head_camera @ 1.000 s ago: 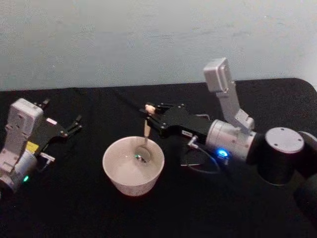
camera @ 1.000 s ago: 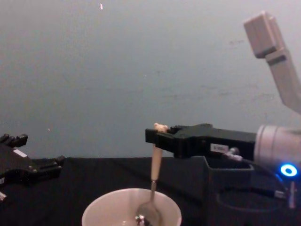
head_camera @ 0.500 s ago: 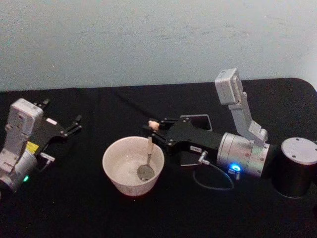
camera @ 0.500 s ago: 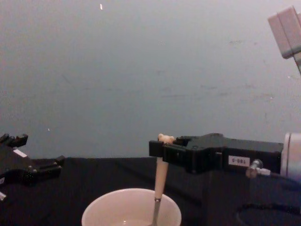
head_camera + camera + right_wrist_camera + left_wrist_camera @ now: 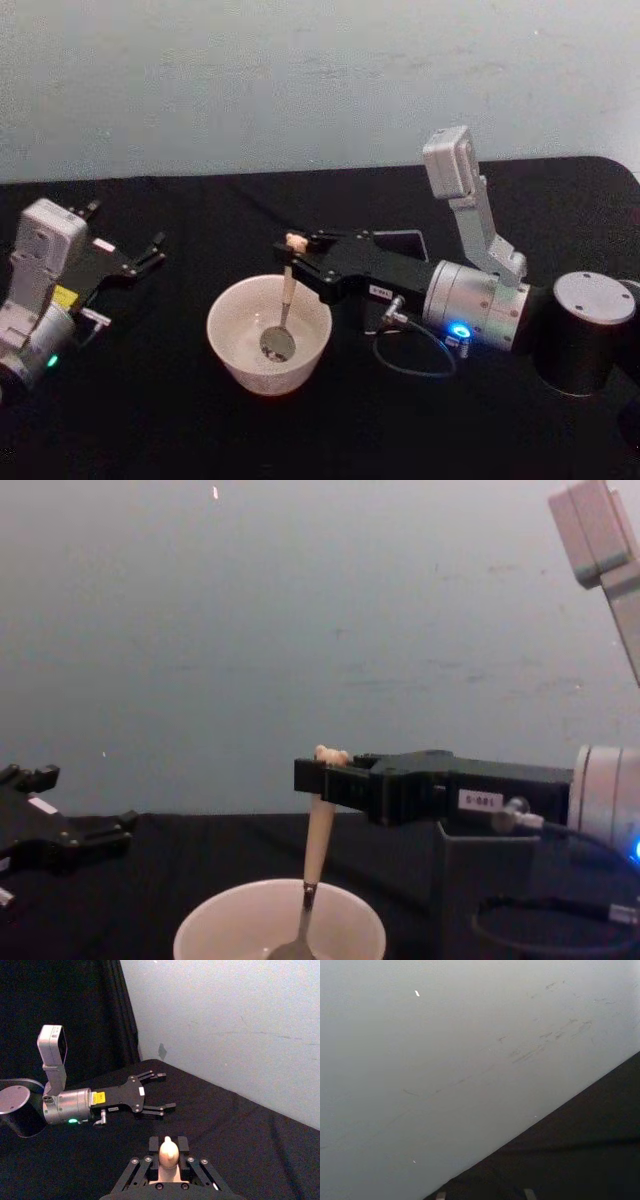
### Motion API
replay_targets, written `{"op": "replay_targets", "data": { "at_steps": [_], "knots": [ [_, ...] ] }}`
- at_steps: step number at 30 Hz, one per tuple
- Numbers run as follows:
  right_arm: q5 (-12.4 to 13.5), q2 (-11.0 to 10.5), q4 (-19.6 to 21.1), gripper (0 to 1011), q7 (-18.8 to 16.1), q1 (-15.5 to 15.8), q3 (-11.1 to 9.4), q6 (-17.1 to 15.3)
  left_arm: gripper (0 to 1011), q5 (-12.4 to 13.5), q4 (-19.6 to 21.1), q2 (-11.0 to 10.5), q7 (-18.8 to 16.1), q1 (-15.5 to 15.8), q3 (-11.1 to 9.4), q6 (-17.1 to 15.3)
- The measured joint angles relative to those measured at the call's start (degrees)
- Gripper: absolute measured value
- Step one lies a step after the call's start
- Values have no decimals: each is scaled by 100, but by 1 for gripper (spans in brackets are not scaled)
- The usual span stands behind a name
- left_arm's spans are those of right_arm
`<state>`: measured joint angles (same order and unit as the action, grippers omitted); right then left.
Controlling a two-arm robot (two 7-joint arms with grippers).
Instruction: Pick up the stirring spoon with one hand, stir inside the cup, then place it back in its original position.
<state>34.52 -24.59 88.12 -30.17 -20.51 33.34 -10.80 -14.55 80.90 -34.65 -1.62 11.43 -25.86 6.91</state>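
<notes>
The cream-white cup (image 5: 268, 352) (image 5: 230, 920) sits near the table's middle. My right gripper (image 5: 292, 254) (image 5: 318, 778) (image 5: 168, 1160) hangs over the cup's far rim, shut on the stirring spoon (image 5: 284, 300) (image 5: 318, 835) just below its bear-head top. The spoon stands nearly upright, its metal bowl down inside the cup. The bear head (image 5: 168, 1152) pokes up between the fingers in the right wrist view. The dark grey square holder (image 5: 400, 243) (image 5: 480, 890) stands behind the right arm, mostly hidden by it. My left gripper (image 5: 150, 252) (image 5: 95, 832) (image 5: 157, 1091) rests open at the far left, well away from the cup.
A black cloth covers the table (image 5: 170, 420), which ends at a pale wall (image 5: 300, 80) behind. A thin cable (image 5: 410, 355) hangs in a loop beside the right arm. Bare cloth lies between the cup and the left arm.
The right gripper has swung the spoon leftward across the cup, from the right side of the bowl half a second ago to nearer its middle. The left arm has not moved.
</notes>
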Motion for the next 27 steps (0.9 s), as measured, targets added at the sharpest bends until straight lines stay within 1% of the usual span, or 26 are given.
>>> {"op": "replay_targets", "data": {
  "at_steps": [11,16,23,27],
  "knots": [
    [63,3,-70,214,84,-54,22,-9,1001,0,0,0,0,0,0,0],
    [129,21,-98,214,151,-80,-32,-25,1001,0,0,0,0,0,0,0],
    [412,62,-81,214,345,-127,-259,-166,1001,0,0,0,0,0,0,0],
    [652,54,10,214,488,-155,-435,-263,1002,0,0,0,0,0,0,0]
  ]
}}
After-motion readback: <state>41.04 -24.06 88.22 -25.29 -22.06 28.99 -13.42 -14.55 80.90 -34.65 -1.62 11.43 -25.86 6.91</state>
